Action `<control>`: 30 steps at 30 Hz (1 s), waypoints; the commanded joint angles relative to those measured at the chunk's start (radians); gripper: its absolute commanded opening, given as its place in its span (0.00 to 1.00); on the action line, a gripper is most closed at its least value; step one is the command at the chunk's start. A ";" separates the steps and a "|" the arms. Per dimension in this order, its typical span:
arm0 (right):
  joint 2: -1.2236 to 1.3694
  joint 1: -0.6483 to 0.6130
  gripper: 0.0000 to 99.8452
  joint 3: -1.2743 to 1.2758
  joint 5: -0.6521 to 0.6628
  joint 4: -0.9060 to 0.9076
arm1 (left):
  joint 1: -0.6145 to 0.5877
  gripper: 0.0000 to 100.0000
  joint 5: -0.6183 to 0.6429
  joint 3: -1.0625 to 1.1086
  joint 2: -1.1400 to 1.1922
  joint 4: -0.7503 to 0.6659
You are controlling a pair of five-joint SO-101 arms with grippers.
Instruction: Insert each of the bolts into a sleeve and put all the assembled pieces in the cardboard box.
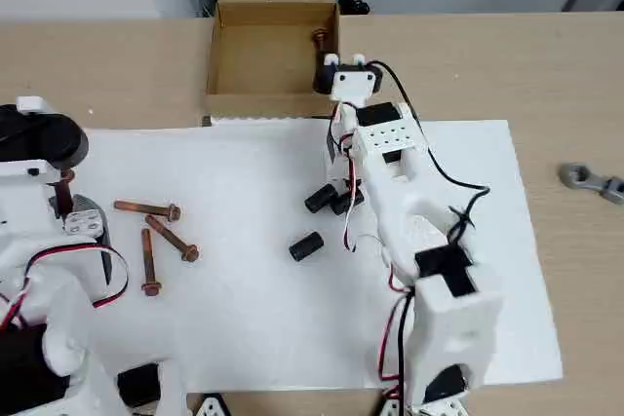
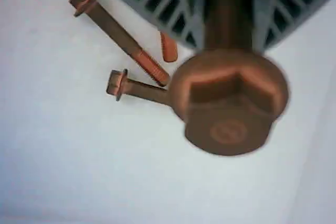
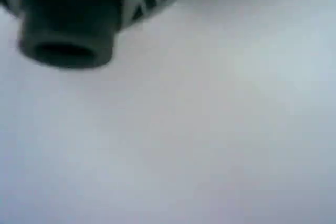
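Observation:
My left gripper (image 1: 66, 204) hangs over the sheet's left edge, shut on a rusty bolt (image 2: 228, 103) whose hex head points at the left wrist camera. Three more bolts (image 1: 156, 236) lie loose on the white sheet (image 1: 244, 309) just right of it. My right gripper (image 1: 341, 190) is at the cardboard box's front right corner, shut on a bolt in a black sleeve (image 3: 68, 32) with its open end showing. Two loose sleeves lie side by side on the sheet, and a third sleeve (image 1: 306, 245) lies a little nearer. The cardboard box (image 1: 234, 56) stands behind the sheet with nothing released inside yet.
A metal wrench (image 1: 590, 180) lies on the bare wooden table at the far right. The right arm's body (image 1: 429, 241) spans the sheet's right half, and the left arm's base (image 1: 39, 280) covers the near left corner.

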 commanded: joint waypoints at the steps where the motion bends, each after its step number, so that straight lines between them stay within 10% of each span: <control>1: -0.205 0.002 0.00 -0.020 0.012 0.056 | -0.002 0.01 -0.006 -0.005 -0.012 -0.025; 30: -1.406 0.008 0.00 0.215 0.167 0.297 | 0.000 0.01 0.107 0.061 -0.012 -0.497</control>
